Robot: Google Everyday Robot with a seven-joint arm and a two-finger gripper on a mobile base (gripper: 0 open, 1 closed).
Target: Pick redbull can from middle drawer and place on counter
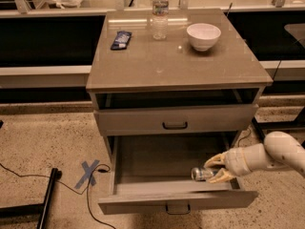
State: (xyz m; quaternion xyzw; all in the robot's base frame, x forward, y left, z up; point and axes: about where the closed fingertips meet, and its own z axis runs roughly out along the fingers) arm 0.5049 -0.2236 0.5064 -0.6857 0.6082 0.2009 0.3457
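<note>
While I watch through the camera view: I look down on a grey cabinet from its front, drawer fronts facing me.
gripper [213,170]: low at the right, inside the middle drawer, reaching in across its right side.
arm [271,154]: pale and rounded, coming in from the right edge of my picture.
fingers [215,160]: yellowish, one above and one below the can's right end, pinching it as far as I can read.
redbull can [200,173]: held on its side above the drawer floor, near the front right corner, one silver end pointing left.
middle drawer [157,159]: pulled wide open, its front panel lowest in my picture with a dark bar handle.
upper drawer [175,119]: just above the open one, same handle; a dark slot runs between it and the top.
counter [190,66]: glossy grey-brown, well above the can.
bottle [160,12]: clear plastic, upright at the back middle of the counter.
bowl [203,36]: white, upright, right of the bottle and apart from it.
dark packet [121,39]: flat, left of the bottle.
tape cross [89,173]: blue, on the speckled floor left of the open drawer.
cable [28,178]: black, trailing across the floor at the left.
</note>
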